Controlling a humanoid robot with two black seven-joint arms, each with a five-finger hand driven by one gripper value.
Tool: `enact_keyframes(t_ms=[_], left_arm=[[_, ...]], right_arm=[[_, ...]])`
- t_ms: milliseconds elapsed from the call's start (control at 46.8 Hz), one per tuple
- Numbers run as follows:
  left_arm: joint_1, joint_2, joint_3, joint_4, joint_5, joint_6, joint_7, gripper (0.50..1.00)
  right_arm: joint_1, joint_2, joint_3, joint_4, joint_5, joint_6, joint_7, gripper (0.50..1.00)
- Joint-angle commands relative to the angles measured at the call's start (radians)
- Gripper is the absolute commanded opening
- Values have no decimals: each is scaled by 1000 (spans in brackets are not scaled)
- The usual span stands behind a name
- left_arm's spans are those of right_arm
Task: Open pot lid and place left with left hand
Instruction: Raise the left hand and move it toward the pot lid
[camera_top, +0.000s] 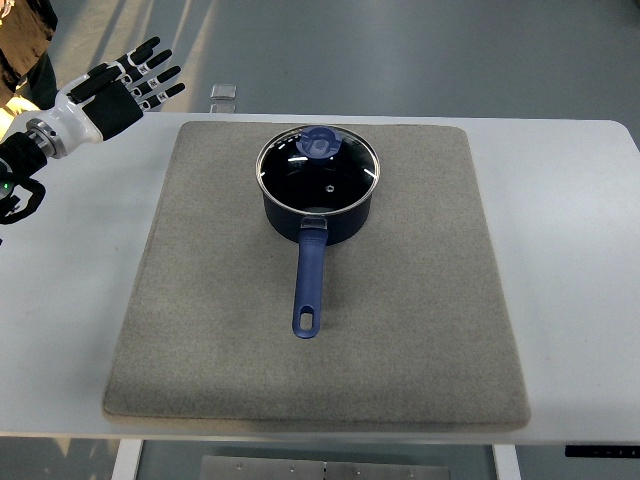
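Note:
A dark blue saucepan (345, 222) stands on the grey mat (420, 330), slightly behind its middle, with its long blue handle (309, 285) pointing toward me. A glass lid (300, 175) with a metal rim covers the pan, and its blue knob (319, 143) sits toward the far edge. My left hand (130, 82) hovers at the far left corner of the table, well away from the pan, fingers spread and holding nothing. The right arm does not show.
The mat lies on a white table (570, 250). A small metal bracket (224, 94) sits at the table's far edge. A person's dark clothing (25, 40) shows at the top left corner. Grey floor lies beyond the table.

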Motion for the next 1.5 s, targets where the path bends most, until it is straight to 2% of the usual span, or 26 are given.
enact_keyframes(t_ms=[0,598,748,897,1132,1388,1474], left_arm=[[-1,-4,-1,3,0,0,0,994],[-15,-34,7,6,11,0,-4,992],[-41,-33,-12,3,156,0,-7,992],[-67,-17,-23,3,313,0,-69,990],[-116,7,-26,6,649,0,-235,984],[-145,30,-24,-38,883,0,-255,984],[-148,35,-27,-66,974,0,-290,984]], right_arm=[[1,0,0,0,0,0,0,915],[1,0,0,0,0,0,0,915],[1,0,0,0,0,0,0,917],[1,0,2,0,0,0,0,915],[1,0,0,0,0,0,0,917],[1,0,0,0,0,0,0,917],[-1,0,0,0,0,0,0,917]])
